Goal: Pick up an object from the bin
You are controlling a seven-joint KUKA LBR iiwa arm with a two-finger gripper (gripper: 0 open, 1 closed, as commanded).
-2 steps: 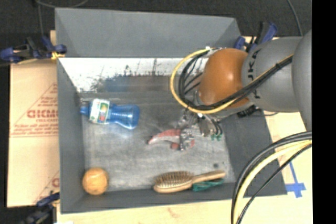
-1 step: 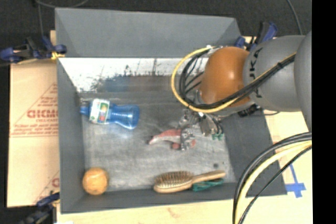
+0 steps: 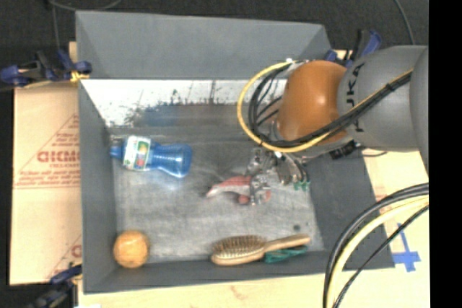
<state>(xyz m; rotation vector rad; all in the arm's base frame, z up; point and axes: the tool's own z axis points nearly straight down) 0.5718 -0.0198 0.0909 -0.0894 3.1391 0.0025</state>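
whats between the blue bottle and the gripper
In the camera view, a small pinkish thing lies between the blue bottle and the gripper, right by the gripper; the rest is bare bin floor.

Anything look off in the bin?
Nothing stands out. The blue bottle lies on its side, nothing spilled; the hairbrush and orange ball lie by the view's bottom wall, a pink-red thing beside the gripper.

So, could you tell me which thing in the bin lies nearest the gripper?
The pinkish thing mid-bin, right beside the gripper; the blue bottle, orange ball and hairbrush lie farther off.
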